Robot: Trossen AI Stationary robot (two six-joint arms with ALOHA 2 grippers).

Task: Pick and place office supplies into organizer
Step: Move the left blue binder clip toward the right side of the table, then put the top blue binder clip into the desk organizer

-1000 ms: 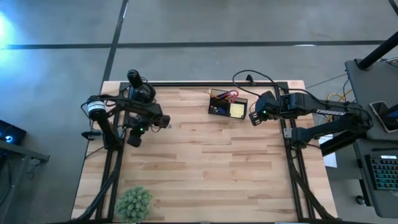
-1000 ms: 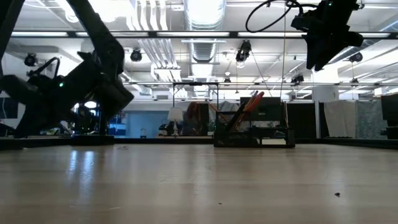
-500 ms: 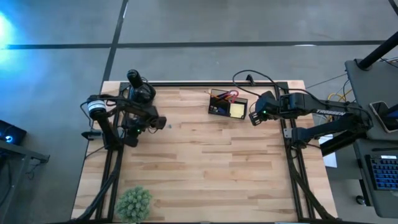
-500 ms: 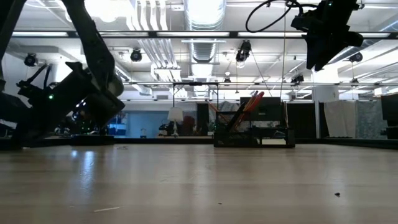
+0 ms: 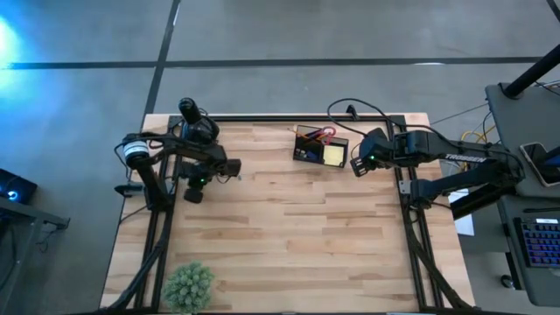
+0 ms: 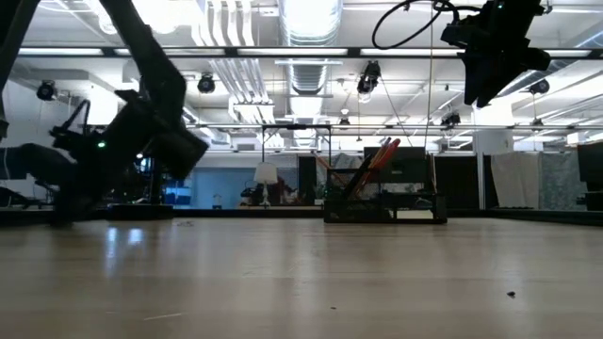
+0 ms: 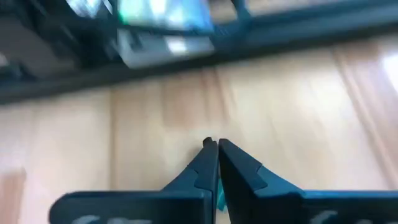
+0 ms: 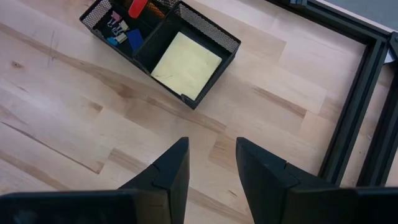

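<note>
Organizer [image 5: 320,146] sits at the far middle of the table [image 5: 289,227], a black mesh box with divided compartments. Yellow sticky-note pad [image 8: 186,65] lies flat in the compartment nearest the right arm; red-handled scissors [image 5: 325,133] stand in the far section, handles up, with thin orange pencils [image 6: 375,162] leaning beside them in the low view. Small coloured bits lie in another compartment — too small to name. No loose supplies show on the bare wood, so the sorting looks done or nearly so. Right gripper [image 8: 211,165] hovers above the table just beside the organizer, fingers spread with only wood between them, holding nothing. Left gripper [image 7: 212,148] is over the left side of the table, well apart from the organizer, fingers pressed together on a thin teal item. Handling, as a judgement: the pad is light and soft-edged, best pinched across opposite sides; pencils are stiff, thin and prone to roll, best taken mid-shaft; scissors are the heaviest piece, best held at the closed blades — the mesh box itself is light and may slide if bumped.
</note>
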